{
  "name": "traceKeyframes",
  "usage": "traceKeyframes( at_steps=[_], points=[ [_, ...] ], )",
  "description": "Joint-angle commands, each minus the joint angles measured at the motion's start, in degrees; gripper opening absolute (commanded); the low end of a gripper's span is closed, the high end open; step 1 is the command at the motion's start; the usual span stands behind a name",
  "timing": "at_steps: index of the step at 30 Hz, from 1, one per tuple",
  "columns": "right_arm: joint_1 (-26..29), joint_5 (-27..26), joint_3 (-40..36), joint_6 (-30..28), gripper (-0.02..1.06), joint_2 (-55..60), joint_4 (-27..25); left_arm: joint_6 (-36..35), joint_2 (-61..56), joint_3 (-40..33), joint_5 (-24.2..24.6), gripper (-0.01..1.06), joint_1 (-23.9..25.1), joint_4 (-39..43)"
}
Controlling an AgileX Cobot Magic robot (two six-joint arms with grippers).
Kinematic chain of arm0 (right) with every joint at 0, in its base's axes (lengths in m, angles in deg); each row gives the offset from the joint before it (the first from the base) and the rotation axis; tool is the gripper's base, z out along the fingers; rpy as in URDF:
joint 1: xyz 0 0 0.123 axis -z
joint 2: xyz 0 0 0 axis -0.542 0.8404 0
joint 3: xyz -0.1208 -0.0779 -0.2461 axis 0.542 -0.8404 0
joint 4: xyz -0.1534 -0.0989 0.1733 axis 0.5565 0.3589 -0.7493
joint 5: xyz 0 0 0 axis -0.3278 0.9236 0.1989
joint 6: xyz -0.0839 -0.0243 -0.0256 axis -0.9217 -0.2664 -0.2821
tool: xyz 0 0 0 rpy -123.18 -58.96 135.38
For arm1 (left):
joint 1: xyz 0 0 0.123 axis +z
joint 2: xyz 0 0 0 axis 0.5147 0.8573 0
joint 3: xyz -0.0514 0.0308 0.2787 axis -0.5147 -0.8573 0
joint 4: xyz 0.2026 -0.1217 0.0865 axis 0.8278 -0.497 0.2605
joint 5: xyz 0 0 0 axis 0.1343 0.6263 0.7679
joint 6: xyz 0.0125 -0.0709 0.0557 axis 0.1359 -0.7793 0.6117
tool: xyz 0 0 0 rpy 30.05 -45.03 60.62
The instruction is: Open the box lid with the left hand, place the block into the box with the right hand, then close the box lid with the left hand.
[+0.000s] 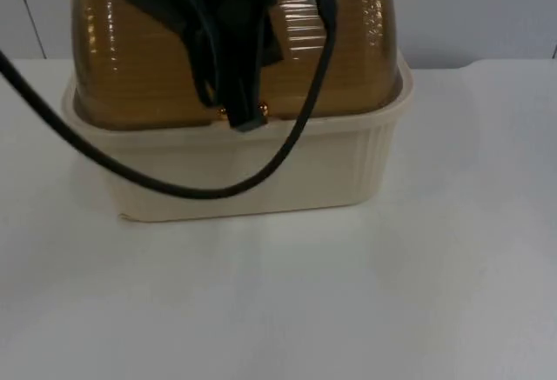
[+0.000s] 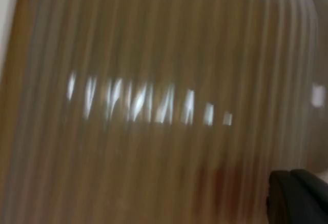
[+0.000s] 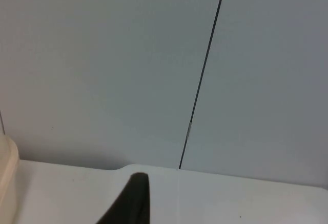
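Top view puts my left gripper (image 1: 244, 117) at the amber ribbed lid's (image 1: 139, 67) front edge, over the cream box (image 1: 261, 176); grip unreadable. I judge the lid light, slick, best taken by its copper handle. Right arm waits.

From my remote station I see a white counter (image 1: 365, 310), smooth and matte, running back to a pale grey partition wall (image 1: 470, 6). The counter's far edge meets the wall along a straight line with a small step near the right side. In the right wrist view the wall (image 3: 102, 70) is divided by a thin dark vertical seam (image 3: 205, 70) between two panels. Light is even and diffuse, casting soft shadows on the counter.
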Motion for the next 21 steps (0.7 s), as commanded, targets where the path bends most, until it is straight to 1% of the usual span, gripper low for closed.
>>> traceKeyframes(
  at_steps=[1, 3, 6, 7, 8, 10, 11, 12, 14, 15, 16, 17, 19, 21],
  points=[
    [0.2, -1.6, 0.3, 1.3, 1.05, -0.3, 0.0, -7.4, -2.1, -2.2, -1.1, 0.00, -0.7, 5.5],
    [0.2, -2.1, 0.3, 1.4, 1.05, -0.3, -0.1, -8.6, -3.0, -2.2, -0.1, 0.00, -0.7, 4.7],
    [0.2, -2.0, 0.3, 1.4, 1.05, -0.3, -0.1, -15.1, -8.8, -2.2, 1.7, 0.00, -0.8, -0.5],
    [0.2, -2.0, 0.3, 1.4, 1.05, -0.3, -0.1, -15.1, -8.8, -2.2, 1.7, 0.00, -0.8, -0.5],
    [0.2, -1.7, 0.3, 1.4, 1.05, -0.3, -0.1, -17.7, -10.8, -2.2, 1.9, 0.00, -0.8, -0.9],
    [0.2, -1.7, 0.3, 1.4, 1.05, -0.3, -0.1, -20.7, -16.2, -2.2, 1.9, 0.00, -0.3, -1.0],
    [0.2, -1.9, 0.3, 1.4, 1.05, -0.3, -0.1, -21.8, -18.8, -2.2, 1.8, 0.00, 0.7, -0.9],
    [0.2, -1.9, 0.3, 1.4, 1.05, -0.3, -0.1, -21.8, -18.8, -2.2, 1.8, 0.00, 0.7, -0.9],
    [0.2, -1.9, 0.3, 1.4, 1.05, -0.3, -0.1, -24.3, -23.4, -2.2, 1.6, 0.00, 3.8, -0.9],
    [0.2, -1.9, 0.3, 1.4, 1.05, -0.3, -0.2, -25.9, -25.9, -2.2, 1.5, 0.00, 6.2, -0.9],
    [0.2, -1.9, 0.3, 1.4, 1.05, -0.3, -0.2, -28.7, -29.0, -2.2, 0.7, 0.00, 9.9, -1.0],
    [0.2, -1.9, 0.3, 1.4, 1.05, -0.3, -0.2, -28.7, -29.0, -2.2, 0.7, 0.00, 9.9, -1.0],
    [-0.1, -1.9, 0.3, 1.4, 1.05, -0.3, -0.2, -34.6, -33.4, -2.2, -1.9, 0.00, 16.3, -2.2],
    [-1.4, -1.9, 0.3, 1.4, 1.05, -0.3, -0.2, -39.7, -36.8, -2.2, -5.2, 0.00, 22.5, -4.8]
  ],
)
